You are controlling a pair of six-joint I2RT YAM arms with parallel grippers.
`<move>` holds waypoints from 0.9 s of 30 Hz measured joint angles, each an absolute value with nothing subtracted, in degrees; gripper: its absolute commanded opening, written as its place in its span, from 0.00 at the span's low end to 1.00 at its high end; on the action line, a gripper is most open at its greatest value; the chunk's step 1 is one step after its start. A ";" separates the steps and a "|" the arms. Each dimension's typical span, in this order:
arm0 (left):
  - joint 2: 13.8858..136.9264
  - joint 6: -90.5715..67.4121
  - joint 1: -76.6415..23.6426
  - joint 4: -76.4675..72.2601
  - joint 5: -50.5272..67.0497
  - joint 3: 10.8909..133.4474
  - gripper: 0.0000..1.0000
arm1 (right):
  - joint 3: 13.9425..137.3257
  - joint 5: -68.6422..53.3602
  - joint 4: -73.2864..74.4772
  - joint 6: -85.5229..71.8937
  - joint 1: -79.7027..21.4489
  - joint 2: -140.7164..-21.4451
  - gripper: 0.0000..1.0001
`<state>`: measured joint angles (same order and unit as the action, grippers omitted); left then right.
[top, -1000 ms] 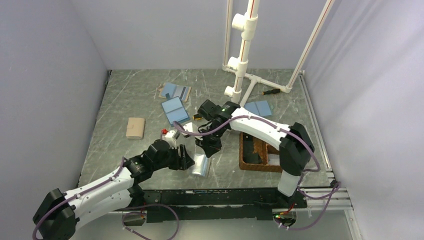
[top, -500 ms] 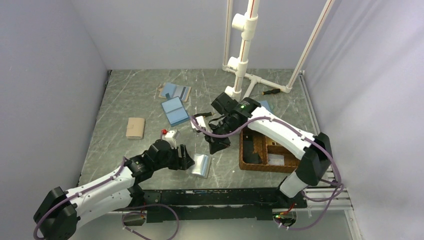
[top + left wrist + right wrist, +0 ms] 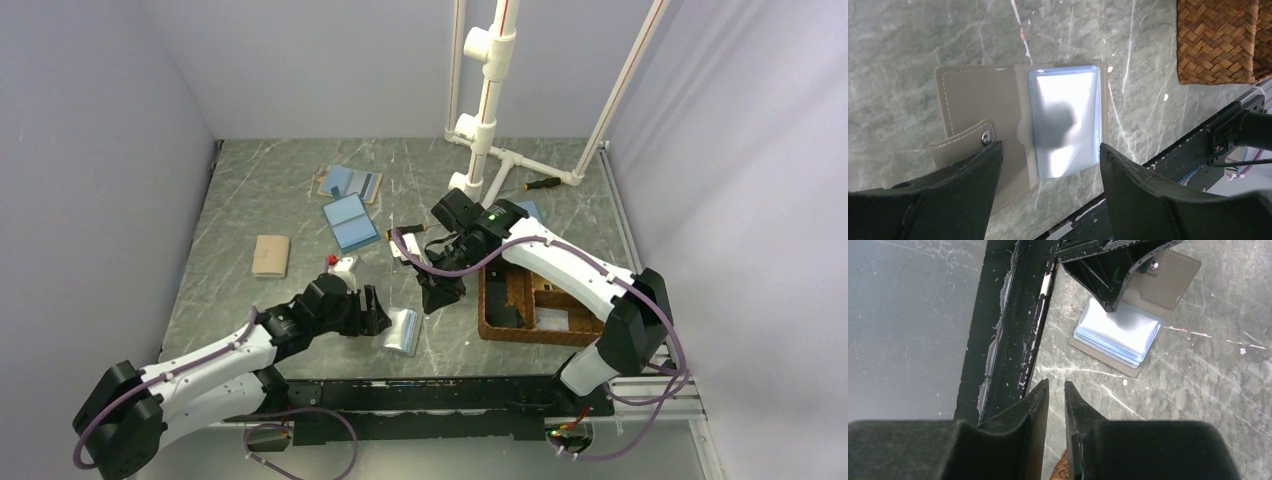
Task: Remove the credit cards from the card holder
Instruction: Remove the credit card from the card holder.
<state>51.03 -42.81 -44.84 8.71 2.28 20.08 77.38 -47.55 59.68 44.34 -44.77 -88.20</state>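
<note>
While the card holder point(image 3: 402, 330) lies open and flat on the grey marbled table point(image 3: 260, 200), low in the centre of the overhead view, the left gripper point(image 3: 372, 312) hovers just to its left with its pincer spread wide and nothing between the fingers. In the left wrist view that gripper point(image 3: 1049, 155) frames the card holder point(image 3: 1020, 125) from the bottom edge. A tan leaf with a snap strap point(image 3: 968, 139) lies at left, and a stack of shiny clear sleeves point(image 3: 1064, 127) covers the right leaf. Whether cards sit inside the sleeves cannot be made out.

The right gripper point(image 3: 440, 300) hangs just right of and above the holder in the overhead view, pointing down. In its wrist view the right gripper point(image 3: 1056, 390) shows its fingers only a narrow slit apart, with nothing between them. The card holder point(image 3: 1120, 337) lies in the upper right of that frame.

The brown wicker tray point(image 3: 500, 320) sits right of centre, beside the right arm. Two open blue holders point(image 3: 350, 222) and a closed tan one point(image 3: 271, 255) lie in the upper-left part of the table.
</note>
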 measured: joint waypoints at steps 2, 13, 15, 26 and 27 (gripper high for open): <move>52.53 -42.70 -44.95 8.67 2.44 21.28 0.75 | 77.10 -47.46 59.07 44.07 -44.77 -88.20 0.21; 62.59 -45.34 -54.17 13.28 -4.54 29.63 0.86 | 77.06 -46.96 57.43 43.38 -44.77 -88.29 0.22; 64.75 -46.76 -56.40 15.38 -7.53 32.62 0.86 | 77.06 -46.87 57.34 43.31 -44.77 -88.53 0.22; 81.54 -53.52 -59.27 26.63 -16.58 43.42 0.82 | 76.62 -46.50 56.93 43.27 -44.77 -88.88 0.22; 82.28 -53.60 -59.46 27.03 -16.82 43.77 0.82 | 76.58 -46.48 56.90 43.29 -44.77 -88.88 0.22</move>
